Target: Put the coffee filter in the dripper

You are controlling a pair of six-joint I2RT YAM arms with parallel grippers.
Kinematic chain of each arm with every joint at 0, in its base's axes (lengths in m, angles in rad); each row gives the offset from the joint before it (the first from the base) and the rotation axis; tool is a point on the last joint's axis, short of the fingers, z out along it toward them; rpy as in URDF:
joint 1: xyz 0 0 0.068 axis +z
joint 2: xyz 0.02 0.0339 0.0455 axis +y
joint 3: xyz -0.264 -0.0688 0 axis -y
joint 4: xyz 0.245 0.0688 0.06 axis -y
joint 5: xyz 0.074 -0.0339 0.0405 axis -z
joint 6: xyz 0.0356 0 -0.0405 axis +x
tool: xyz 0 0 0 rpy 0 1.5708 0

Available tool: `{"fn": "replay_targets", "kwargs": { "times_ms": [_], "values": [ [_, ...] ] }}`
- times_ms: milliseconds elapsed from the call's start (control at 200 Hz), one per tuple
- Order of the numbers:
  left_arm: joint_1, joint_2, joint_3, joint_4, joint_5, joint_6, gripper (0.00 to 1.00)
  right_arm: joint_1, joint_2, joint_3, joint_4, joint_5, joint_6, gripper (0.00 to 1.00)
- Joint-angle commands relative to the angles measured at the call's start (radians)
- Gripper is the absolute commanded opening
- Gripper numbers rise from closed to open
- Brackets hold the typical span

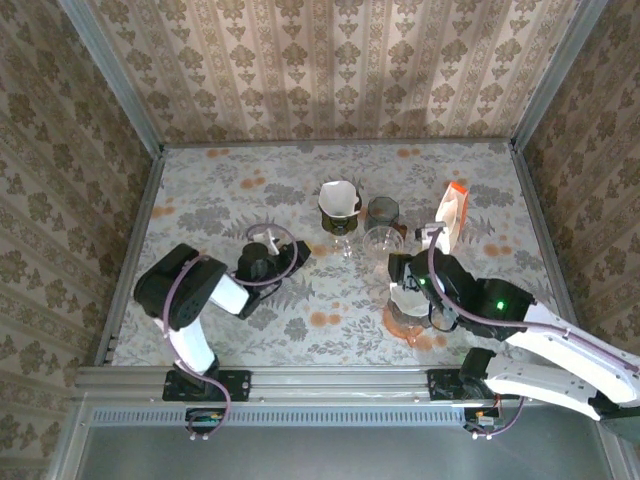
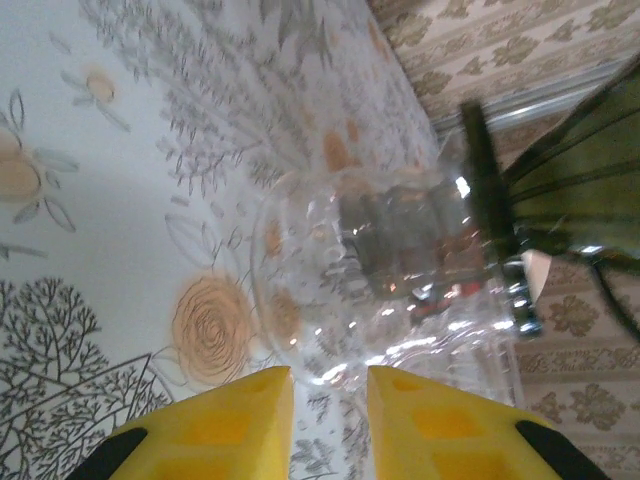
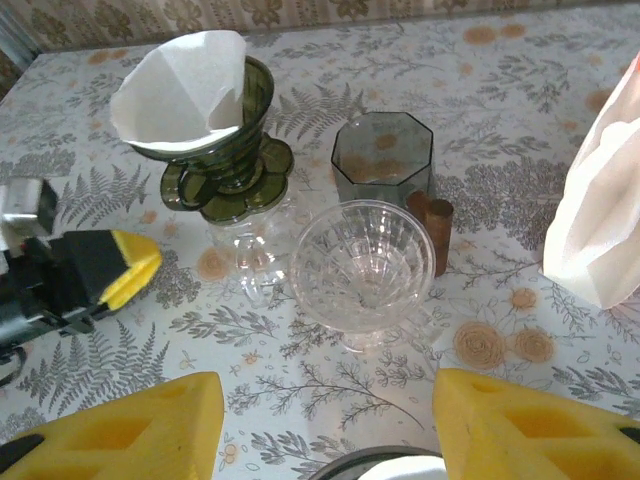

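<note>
Floral oilcloth [image 1: 230,190] covers the table. Nearest, the right gripper [image 3: 328,395] hangs with jaws spread wide, grasping nothing. Ahead stands 1 clear glass dripper [image 3: 362,262]. At its 9 o'clock the left gripper [image 2: 330,385] shows a narrow, empty gap. At 11 o'clock, farther off, the white coffee filter [image 3: 180,90] sits inside the green dripper [image 3: 235,165]. A filter bag [image 3: 600,210] stands at 3 o'clock.

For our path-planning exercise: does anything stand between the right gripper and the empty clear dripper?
Yes: another vessel, white inside, stands between the right gripper and the clear dripper; the octagonal glass stands behind it.
</note>
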Motion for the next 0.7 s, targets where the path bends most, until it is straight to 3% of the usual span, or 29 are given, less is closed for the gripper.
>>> {"fn": "replay_targets", "kwargs": {
  "times_ms": [0,200,465,695],
  "values": [
    [0.032,-0.105,0.041,-0.214,0.008,0.057,0.29,-0.055,0.007,0.044,-0.013,-0.113,-0.014,0.59],
    [0.071,-0.198,0.201,-0.594,-0.028,0.184,0.36,-0.14,0.037,0.09,-0.055,-0.176,-0.025,0.59],
    [0.118,-0.3,0.192,-0.644,-0.015,0.185,0.56,-0.419,0.205,0.183,-0.102,-0.413,-0.097,0.62],
    [0.125,-0.606,0.166,-0.849,-0.018,0.273,0.7,-0.581,0.431,0.25,-0.034,-0.552,-0.141,0.64]
  ]
}}
